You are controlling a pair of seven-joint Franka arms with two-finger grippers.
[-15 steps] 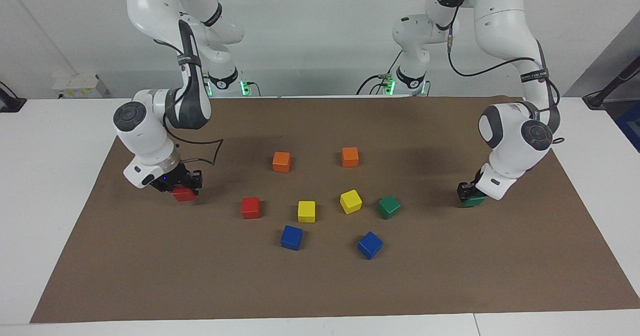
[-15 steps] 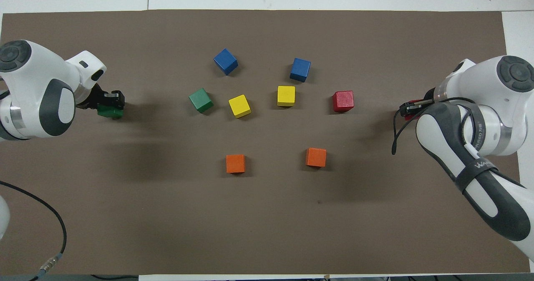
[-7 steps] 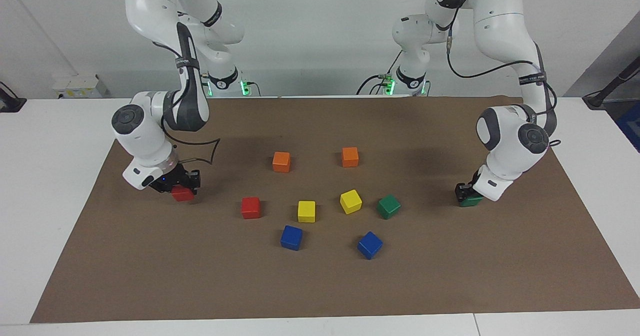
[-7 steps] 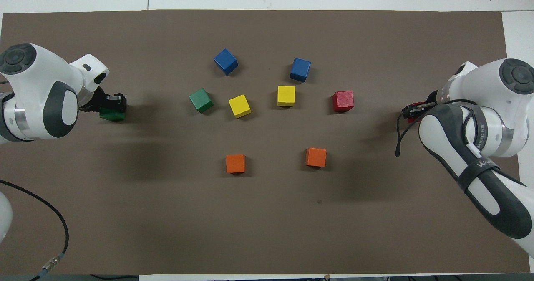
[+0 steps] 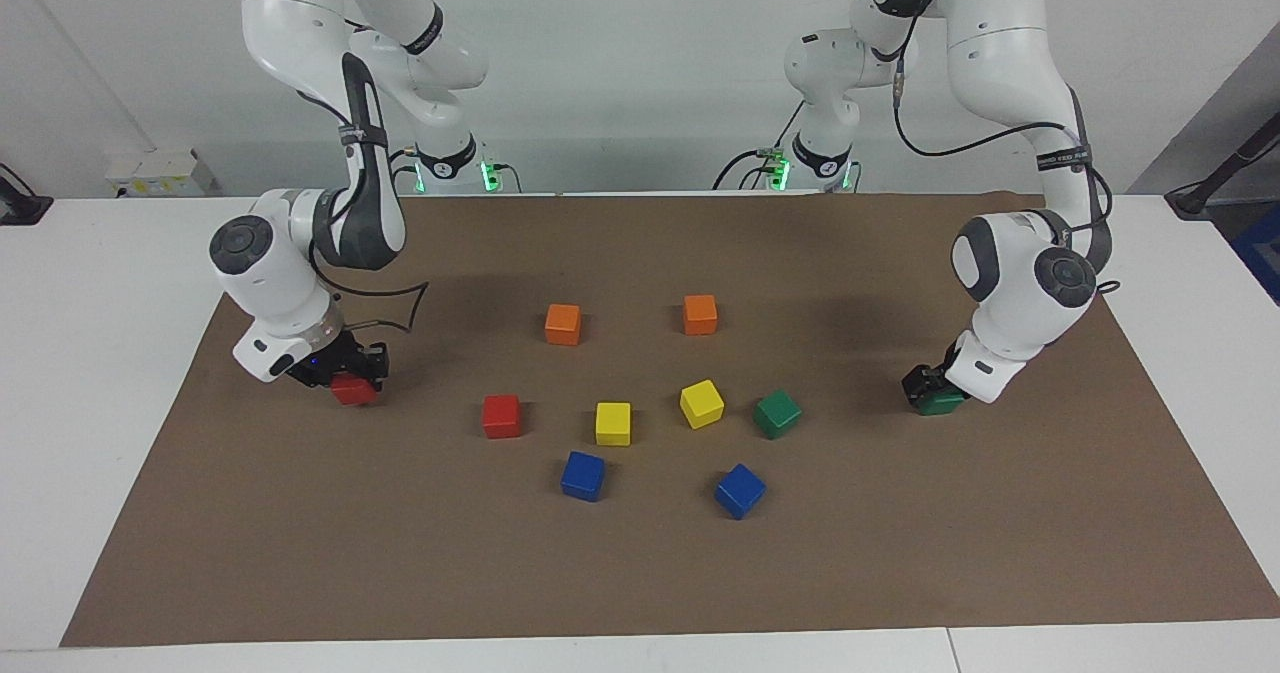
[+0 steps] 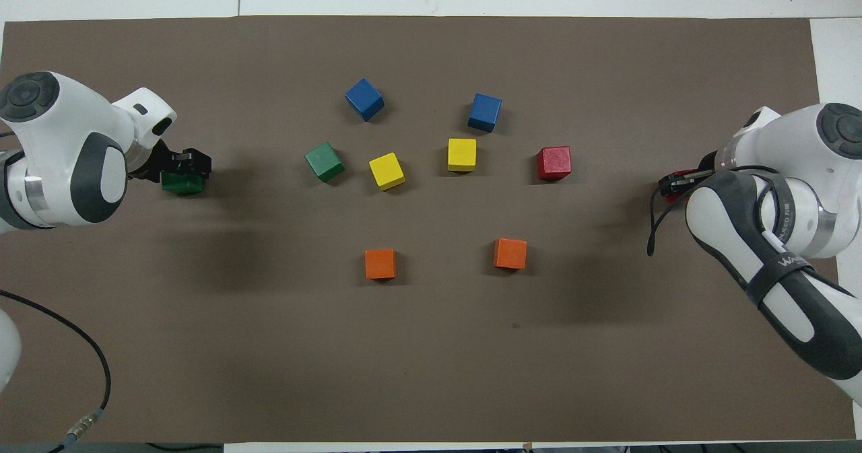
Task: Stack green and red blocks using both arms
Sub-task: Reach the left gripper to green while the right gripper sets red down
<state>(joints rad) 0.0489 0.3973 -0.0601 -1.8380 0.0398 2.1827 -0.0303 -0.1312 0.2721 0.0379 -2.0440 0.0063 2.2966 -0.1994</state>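
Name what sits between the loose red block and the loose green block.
Two yellow blocks sit between the red block and the green block, clearest in the overhead view.

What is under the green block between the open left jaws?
Only the brown mat shows beside the green block between the left gripper's open fingers. Whether its underside touches the mat cannot be seen.

Left gripper (image 5: pixel 935 393) and right gripper (image 5: pixel 345 378) both low, left fingers open, right fingers around a red block
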